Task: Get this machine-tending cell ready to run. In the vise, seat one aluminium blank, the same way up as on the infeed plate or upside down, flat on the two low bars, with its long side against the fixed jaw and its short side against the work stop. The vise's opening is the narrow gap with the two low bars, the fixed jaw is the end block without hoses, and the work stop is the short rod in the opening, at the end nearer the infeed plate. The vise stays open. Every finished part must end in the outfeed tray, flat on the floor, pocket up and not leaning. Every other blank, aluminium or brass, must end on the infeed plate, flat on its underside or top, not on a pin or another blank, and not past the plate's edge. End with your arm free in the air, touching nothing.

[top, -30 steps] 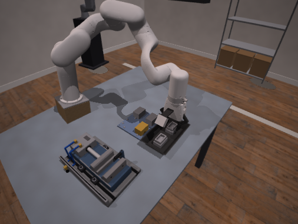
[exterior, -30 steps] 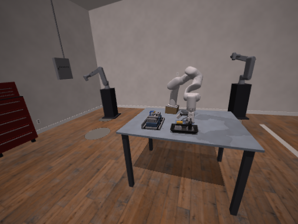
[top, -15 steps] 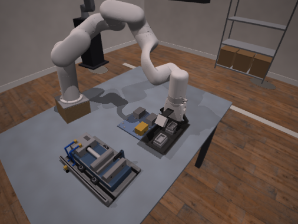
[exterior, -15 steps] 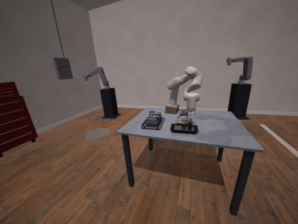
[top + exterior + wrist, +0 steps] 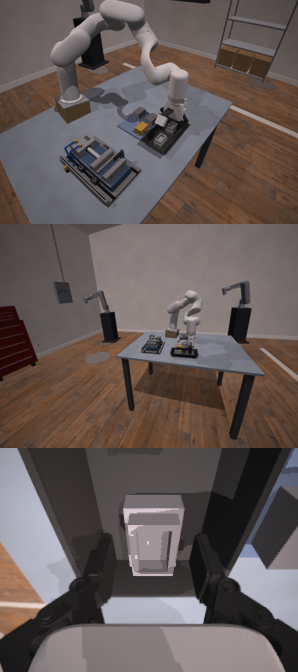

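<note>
My gripper [image 5: 153, 547] is open, its fingers standing apart on either side of a pale finished part [image 5: 152, 535] that lies pocket up on the floor of the black outfeed tray. This part also shows in the top view [image 5: 171, 128], below the wrist. A second finished part [image 5: 160, 140] lies pocket up nearer the tray's front. Two grey aluminium blanks [image 5: 139, 112] [image 5: 151, 118] and a brass blank [image 5: 141, 128] sit on the blue infeed plate [image 5: 133, 124]. The vise [image 5: 100, 165] stands open with nothing in its gap.
A pale flat piece that shows tilted by the tray's edge is part of my gripper. The arm's base block [image 5: 72, 107] is at the table's back left. The table edge runs close in front of the tray.
</note>
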Controlling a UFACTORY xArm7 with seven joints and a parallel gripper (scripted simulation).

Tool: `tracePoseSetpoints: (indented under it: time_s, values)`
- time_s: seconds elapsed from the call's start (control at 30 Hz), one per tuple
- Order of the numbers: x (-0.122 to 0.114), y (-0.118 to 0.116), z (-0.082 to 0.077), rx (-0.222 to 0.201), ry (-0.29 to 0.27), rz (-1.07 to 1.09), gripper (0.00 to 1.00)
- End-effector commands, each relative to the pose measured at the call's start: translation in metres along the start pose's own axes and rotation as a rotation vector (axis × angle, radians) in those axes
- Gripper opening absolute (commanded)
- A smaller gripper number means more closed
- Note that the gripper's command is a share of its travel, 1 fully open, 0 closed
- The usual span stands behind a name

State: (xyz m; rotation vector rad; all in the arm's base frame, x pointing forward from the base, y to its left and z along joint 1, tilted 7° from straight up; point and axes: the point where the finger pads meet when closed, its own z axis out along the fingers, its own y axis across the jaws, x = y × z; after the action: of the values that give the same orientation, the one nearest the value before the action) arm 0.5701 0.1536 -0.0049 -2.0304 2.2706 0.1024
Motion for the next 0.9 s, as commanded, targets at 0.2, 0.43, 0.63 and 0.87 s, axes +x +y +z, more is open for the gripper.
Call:
tracePoseSetpoints:
  time_s: [0.2, 0.43, 0.63, 0.87]
  values:
    - [0.0, -0.002, -0.022, 0.005, -0.001, 0.0, 0.69]
    - [0.0, -0.002, -0.052, 0.005, -0.001, 0.0, 0.69]
    - [0.0, -0.002, -0.089, 0.005, -0.001, 0.0, 0.69]
    - [0.0, -0.001, -0.116, 0.005, -0.001, 0.0, 0.69]
